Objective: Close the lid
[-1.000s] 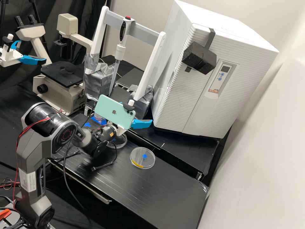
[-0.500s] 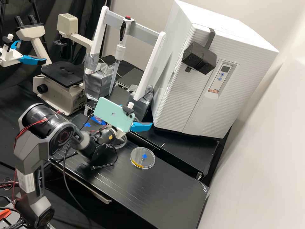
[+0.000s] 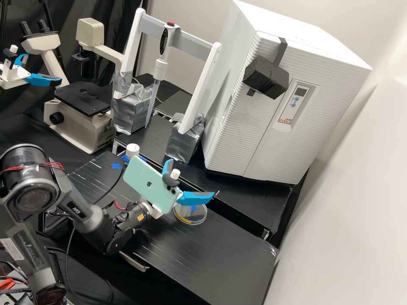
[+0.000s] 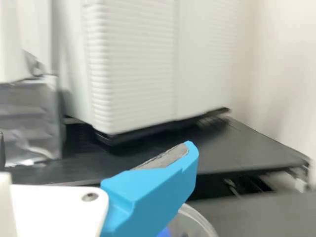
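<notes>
The gripper [image 3: 192, 177] is above the bench, over the back edge of a clear round dish [image 3: 194, 218], its blue fingers wide apart with nothing seen between them. That dish lies flat, with a yellow strip on its side and a blue mark in it; the gripper partly covers it. Whether it has its lid on, I cannot tell. In the wrist view, one blue finger of the gripper [image 4: 153, 190] partly covers the dish's clear rim [image 4: 201, 221], with a bit of blue beside it.
A white-capped container [image 3: 132, 149] stands at the shelf's edge near blue tape. Behind are the pipette stand [image 3: 198, 89], its taped grey foot [image 3: 183, 144] and the large white cabinet [image 3: 254, 127]. A green phone [image 3: 150, 184] is mounted on the wrist. A microscope [image 3: 80, 120] stands back left.
The gripper has come slightly higher and toward the bench's front, now overlapping the dish with the yellow strip. The white-capped container has come into view; another clear dish has become hidden behind the arm.
</notes>
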